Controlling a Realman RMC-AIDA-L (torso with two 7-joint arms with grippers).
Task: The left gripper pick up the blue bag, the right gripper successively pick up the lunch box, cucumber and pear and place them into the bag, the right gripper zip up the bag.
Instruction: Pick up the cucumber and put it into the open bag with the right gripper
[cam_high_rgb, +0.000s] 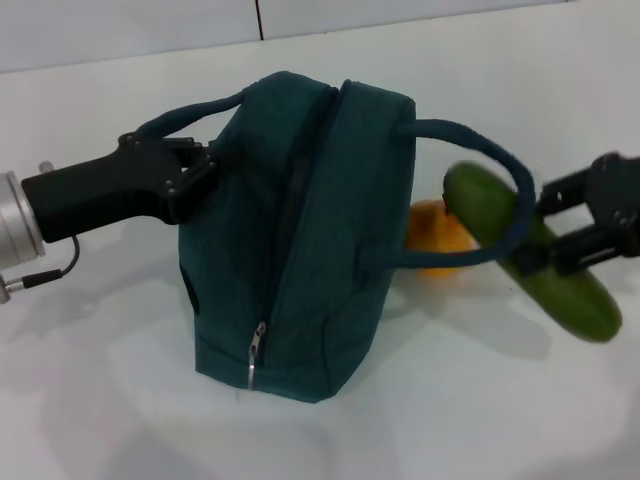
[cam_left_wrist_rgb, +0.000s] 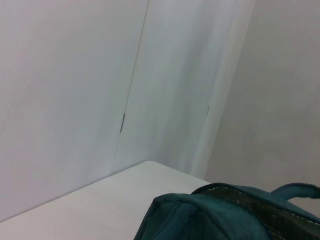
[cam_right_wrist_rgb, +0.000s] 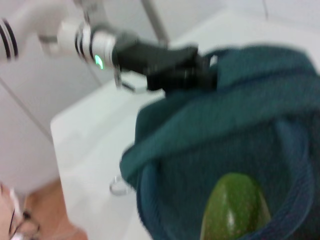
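Head view: left gripper (cam_high_rgb: 196, 172) clamped on the bag's side fabric, bag upright on the table (cam_high_rgb: 120, 400); right gripper (cam_high_rgb: 560, 245) grips the cucumber (cam_high_rgb: 530, 252) beside the bag, poking through a handle loop; pear (cam_high_rgb: 437, 236) behind it; lunch box hidden.
Left wrist: only the bag's top edge (cam_left_wrist_rgb: 220, 212); fingers not shown.
Right wrist: cucumber tip (cam_right_wrist_rgb: 235, 205) near the bag; blurred; smooth skin, likely slippery, best held mid-length; soft fabric may sag.

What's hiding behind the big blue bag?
A yellow-orange pear peeks out behind the blue bag, partly covered by its handle and by the cucumber held in the right pincer. Anything else behind the bag is hidden.
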